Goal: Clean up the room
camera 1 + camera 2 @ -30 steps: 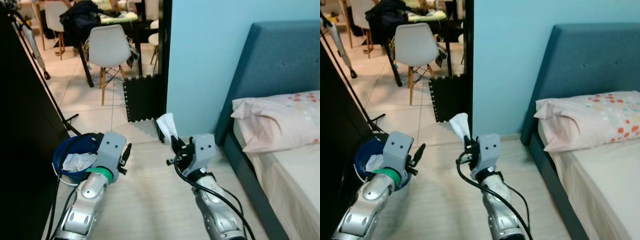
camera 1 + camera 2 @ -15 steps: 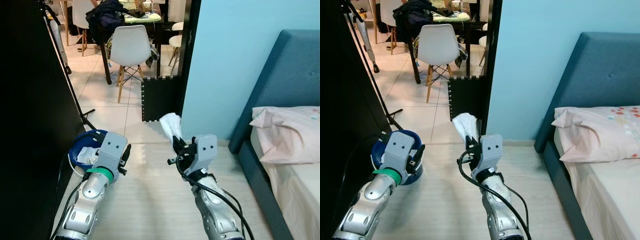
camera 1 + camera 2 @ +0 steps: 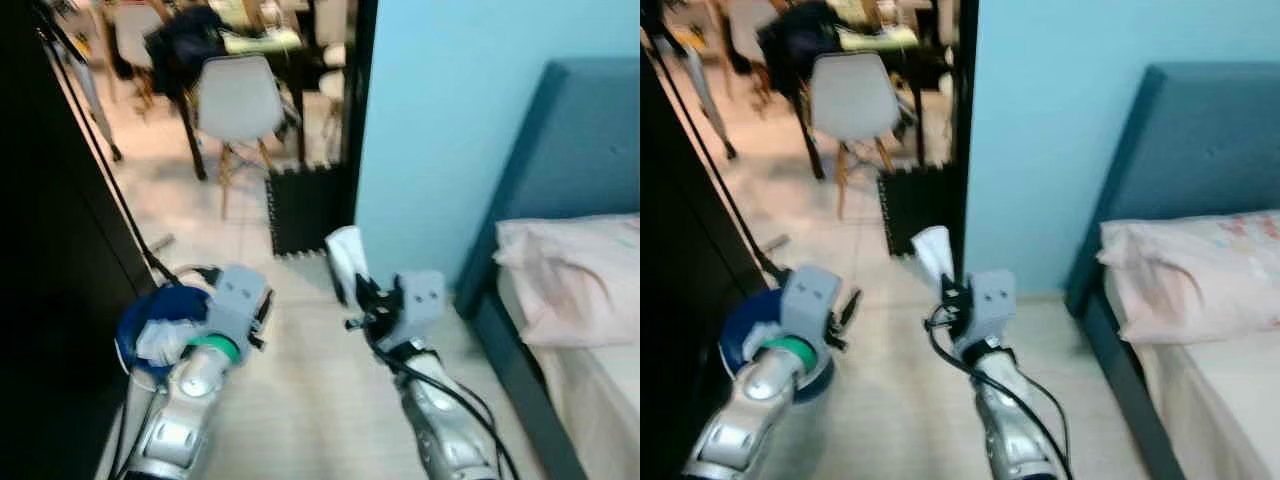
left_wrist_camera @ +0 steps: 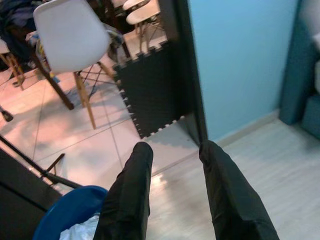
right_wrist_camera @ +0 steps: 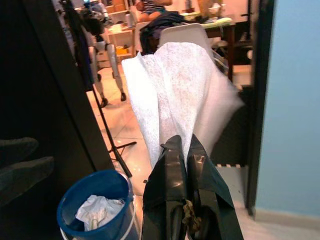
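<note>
My right gripper (image 3: 358, 292) is shut on a white paper tissue (image 5: 176, 96) that stands up from its fingers, held over the pale wood floor near the blue wall. A blue bucket (image 3: 152, 318) with crumpled white paper (image 5: 97, 210) inside stands on the floor at the left, beside the dark cabinet. My left gripper (image 4: 172, 157) is open and empty, raised next to the blue bucket (image 4: 65, 216).
A teal bed (image 3: 570, 200) with a pink pillow (image 3: 570, 265) fills the right. A black foam mat (image 3: 305, 208) leans at the doorway. Beyond it stand a white chair (image 3: 237, 105) and a dining table. A tripod leg (image 3: 110, 190) runs along the dark cabinet on the left.
The camera has swung and blurred, shifting the whole scene. Both arms keep their poses; the right gripper still holds the tissue.
</note>
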